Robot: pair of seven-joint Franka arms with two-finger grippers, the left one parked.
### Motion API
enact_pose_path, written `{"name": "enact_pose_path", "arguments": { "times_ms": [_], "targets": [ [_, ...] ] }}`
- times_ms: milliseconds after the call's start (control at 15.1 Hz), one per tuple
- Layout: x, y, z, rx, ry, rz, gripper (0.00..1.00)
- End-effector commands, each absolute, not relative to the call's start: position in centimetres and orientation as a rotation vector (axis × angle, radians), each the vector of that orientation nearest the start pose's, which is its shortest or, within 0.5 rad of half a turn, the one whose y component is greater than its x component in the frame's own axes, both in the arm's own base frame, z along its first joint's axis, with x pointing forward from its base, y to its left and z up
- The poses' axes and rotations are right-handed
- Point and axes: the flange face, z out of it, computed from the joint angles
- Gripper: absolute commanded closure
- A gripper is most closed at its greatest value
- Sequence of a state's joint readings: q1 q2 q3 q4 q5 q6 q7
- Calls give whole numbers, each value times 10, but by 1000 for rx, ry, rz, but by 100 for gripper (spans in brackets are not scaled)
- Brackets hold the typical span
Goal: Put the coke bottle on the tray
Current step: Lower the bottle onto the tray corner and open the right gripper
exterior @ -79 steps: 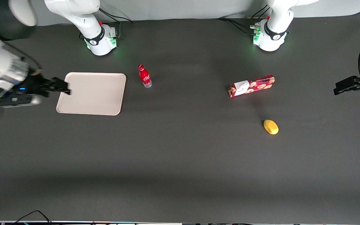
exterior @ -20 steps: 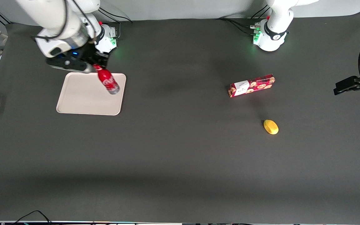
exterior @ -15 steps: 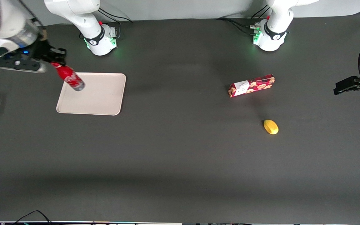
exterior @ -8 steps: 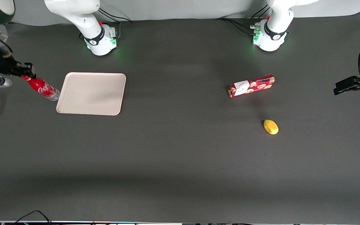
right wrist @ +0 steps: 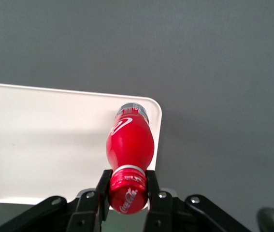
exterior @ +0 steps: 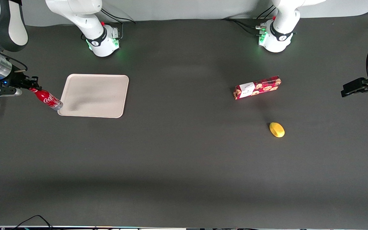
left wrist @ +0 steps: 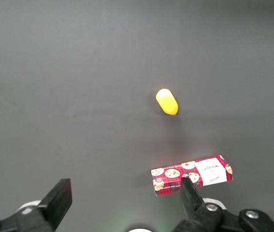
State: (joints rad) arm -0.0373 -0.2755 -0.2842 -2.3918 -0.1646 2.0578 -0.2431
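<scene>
Grip is tight: my gripper [right wrist: 128,193] is clamped on the capped neck of the coke bottle [exterior: 48,99], so its body hangs tilted with the base free to set down first. I hold it near the working arm's end of the counter, its base over the tray [exterior: 97,105] corner nearest that edge.

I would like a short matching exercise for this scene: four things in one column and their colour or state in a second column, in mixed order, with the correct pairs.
Things:
1. coke bottle
2. tray
3. cookie box
4. gripper

States:
A. beige, nothing on it
B. lying flat, toward the parked arm's end
C. shut on the bottle's neck
D. held tilted, near the tray's corner

Pairs: 1-D, 2-A, 3-B, 4-C
</scene>
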Motion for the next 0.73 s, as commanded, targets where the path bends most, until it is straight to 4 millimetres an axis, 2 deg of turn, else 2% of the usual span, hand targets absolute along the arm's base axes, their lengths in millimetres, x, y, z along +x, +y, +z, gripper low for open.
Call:
{"name": "enact_pose_path", "arguments": {
  "times_ms": [0, 198, 661],
  "targets": [
    [385, -168, 378, -3178, -93, 66, 100],
    [374, -167, 352, -3169, -90, 93, 100],
    [368, -166, 333, -3188, -137, 187, 100]
  ]
}}
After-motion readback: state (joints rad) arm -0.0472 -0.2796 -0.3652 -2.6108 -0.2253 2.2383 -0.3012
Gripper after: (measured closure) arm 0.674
